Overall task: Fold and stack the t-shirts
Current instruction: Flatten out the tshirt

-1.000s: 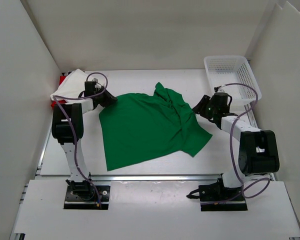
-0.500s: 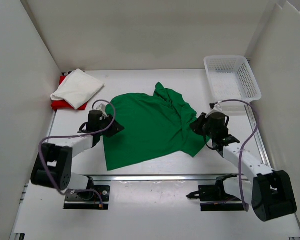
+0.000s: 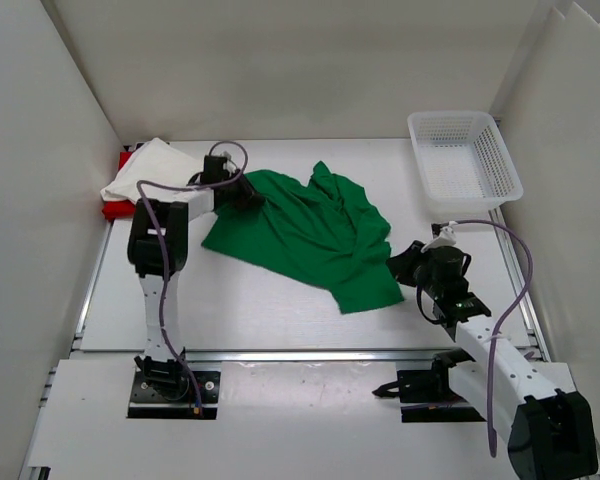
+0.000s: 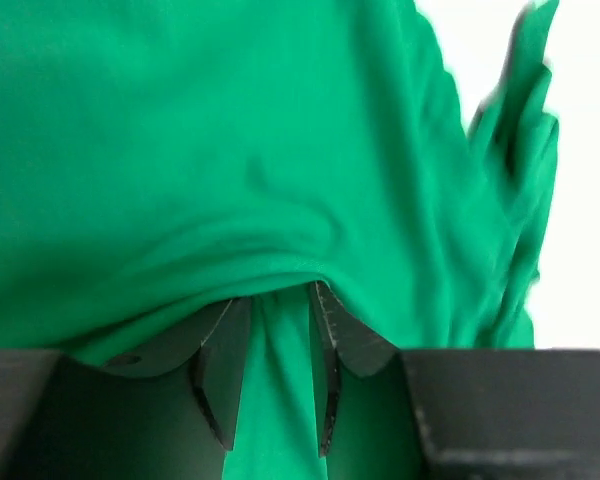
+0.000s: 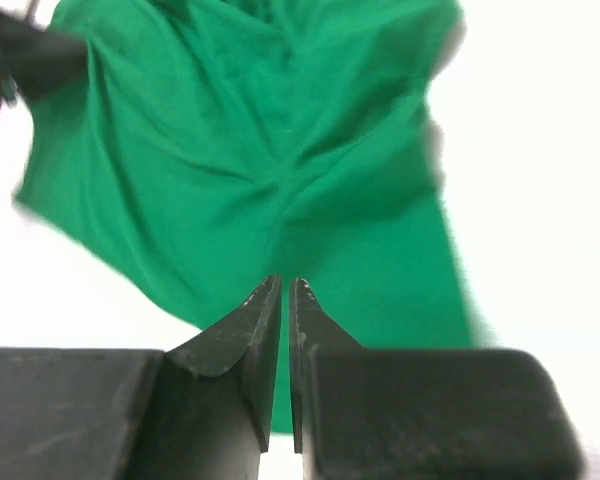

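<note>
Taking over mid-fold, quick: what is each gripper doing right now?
Left gripper: part open on the green t-shirt, no cloth pinched between its fingers.
Right gripper: closed, holding nothing; the shirt lies ahead of it.

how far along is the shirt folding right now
Looks done: the white t-shirt lies folded on the red t-shirt at the far left. In hand: the left claw is part open on the green t-shirt, which lies rumpled and unfolded; the right claw is nearly closed with no cloth seen in it. To do: fold the green one and stack it.
</note>
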Robot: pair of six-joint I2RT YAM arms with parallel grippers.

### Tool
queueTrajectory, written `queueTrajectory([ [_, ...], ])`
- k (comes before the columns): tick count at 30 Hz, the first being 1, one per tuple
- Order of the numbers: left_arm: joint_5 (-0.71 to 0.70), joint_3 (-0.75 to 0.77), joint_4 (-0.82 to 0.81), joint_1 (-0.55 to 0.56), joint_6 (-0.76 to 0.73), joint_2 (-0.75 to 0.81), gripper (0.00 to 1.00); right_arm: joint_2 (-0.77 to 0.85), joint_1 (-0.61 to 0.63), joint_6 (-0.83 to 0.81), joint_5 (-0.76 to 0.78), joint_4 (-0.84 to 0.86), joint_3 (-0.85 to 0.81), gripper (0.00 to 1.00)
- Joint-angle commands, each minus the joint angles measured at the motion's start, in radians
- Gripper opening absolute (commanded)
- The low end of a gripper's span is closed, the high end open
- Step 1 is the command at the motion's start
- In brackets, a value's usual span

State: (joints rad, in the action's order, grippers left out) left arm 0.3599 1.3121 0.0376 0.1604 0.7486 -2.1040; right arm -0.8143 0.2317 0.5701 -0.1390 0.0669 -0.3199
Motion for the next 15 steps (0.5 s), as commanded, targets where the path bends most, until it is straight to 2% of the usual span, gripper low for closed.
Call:
queueTrajectory([
  [1, -0.087, 0.351, 0.219, -0.004, -0.043, -0.156, 0.42, -0.012, -0.037, -0.001, -0.033, 0.016, -0.004, 0.08],
  [3, -0.02, 0.454, 0.251, -0.005, -0.046, -0.174, 0.45, -0.037, -0.034, 0.002, -0.048, 0.02, -0.013, 0.09],
  [5, -0.027, 0.411, 0.201, 0.002, -0.057, -0.098, 0.46, -0.059, -0.009, -0.007, -0.028, 0.024, -0.03, 0.1],
  [8, -0.119, 0.033, 0.04, 0.011, -0.078, 0.166, 0.5, -0.107, 0.038, -0.013, -0.045, 0.065, -0.045, 0.11],
  [10, -0.176, -0.166, -0.051, -0.008, -0.071, 0.38, 0.51, -0.137, 0.055, -0.016, -0.065, 0.077, -0.054, 0.11],
  [11, -0.186, -0.276, -0.077, -0.028, -0.068, 0.424, 0.52, -0.141, 0.069, -0.022, -0.062, 0.074, -0.05, 0.11],
  [13, -0.257, -0.412, -0.103, -0.065, -0.075, 0.58, 0.52, -0.144, 0.099, -0.029, -0.065, 0.073, -0.058, 0.12],
  [15, -0.317, -0.566, -0.132, -0.111, -0.069, 0.666, 0.52, -0.128, 0.135, -0.024, -0.056, 0.073, -0.045, 0.12],
])
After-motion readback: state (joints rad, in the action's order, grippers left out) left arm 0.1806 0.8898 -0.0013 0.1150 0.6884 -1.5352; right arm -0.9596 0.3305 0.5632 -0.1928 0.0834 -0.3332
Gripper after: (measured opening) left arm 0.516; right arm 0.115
